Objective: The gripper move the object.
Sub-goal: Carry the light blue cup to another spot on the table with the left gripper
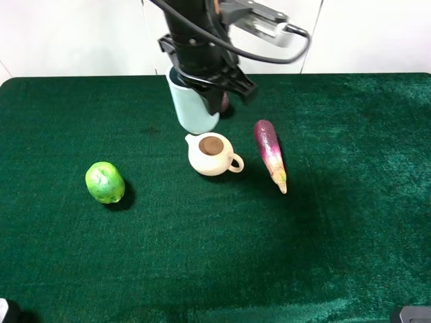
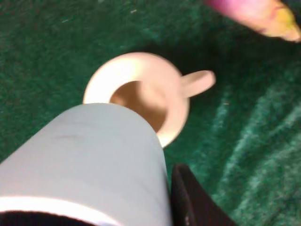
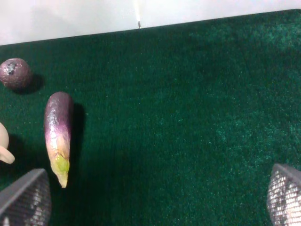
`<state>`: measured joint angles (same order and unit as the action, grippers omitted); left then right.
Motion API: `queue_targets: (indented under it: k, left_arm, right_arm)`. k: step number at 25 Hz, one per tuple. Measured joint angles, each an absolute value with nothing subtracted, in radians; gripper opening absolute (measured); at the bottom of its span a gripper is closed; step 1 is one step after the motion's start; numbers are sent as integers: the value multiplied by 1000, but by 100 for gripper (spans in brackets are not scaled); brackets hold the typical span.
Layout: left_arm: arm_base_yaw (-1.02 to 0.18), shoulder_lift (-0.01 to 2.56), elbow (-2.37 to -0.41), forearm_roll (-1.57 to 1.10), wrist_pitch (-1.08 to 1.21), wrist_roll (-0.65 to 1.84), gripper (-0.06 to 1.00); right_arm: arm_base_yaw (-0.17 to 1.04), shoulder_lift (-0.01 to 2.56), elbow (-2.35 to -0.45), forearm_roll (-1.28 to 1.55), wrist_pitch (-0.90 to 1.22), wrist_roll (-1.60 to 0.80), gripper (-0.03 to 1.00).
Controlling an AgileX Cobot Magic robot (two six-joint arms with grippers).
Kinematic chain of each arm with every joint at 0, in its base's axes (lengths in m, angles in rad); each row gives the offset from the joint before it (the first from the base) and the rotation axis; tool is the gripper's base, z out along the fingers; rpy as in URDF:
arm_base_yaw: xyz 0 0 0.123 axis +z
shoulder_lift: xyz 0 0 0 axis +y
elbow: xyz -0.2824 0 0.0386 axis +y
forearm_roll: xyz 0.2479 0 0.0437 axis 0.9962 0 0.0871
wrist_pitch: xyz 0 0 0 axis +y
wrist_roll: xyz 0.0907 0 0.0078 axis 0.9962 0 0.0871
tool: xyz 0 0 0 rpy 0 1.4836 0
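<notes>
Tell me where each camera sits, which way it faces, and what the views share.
Exterior high: mounted high, looking down at the green cloth; shows the left gripper holding the pale blue-green cup behind the teapot.
Left wrist: on the left arm, looking along the cup to the teapot; one black finger shows.
Right wrist: on the right arm, looking across the cloth toward the white wall; the right gripper shows, fingers wide apart.
Shared: all three show the eggplant.

A lab: green felt tabletop (image 1: 337, 256), white wall (image 1: 67, 33)
</notes>
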<state>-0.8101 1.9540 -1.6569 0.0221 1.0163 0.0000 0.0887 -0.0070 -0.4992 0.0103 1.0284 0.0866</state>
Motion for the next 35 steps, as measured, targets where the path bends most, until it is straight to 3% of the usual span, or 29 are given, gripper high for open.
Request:
queue_targets:
  k: [23,35]
  left_arm:
    - [-1031,1954,-1654,47,1021,-86,9]
    - [-1052,1953,-1467,15,892,-117,9]
  right_arm:
    - [89,-7,-499,10,1028,87,69]
    - [89,-7,-499,10,1028,87,69]
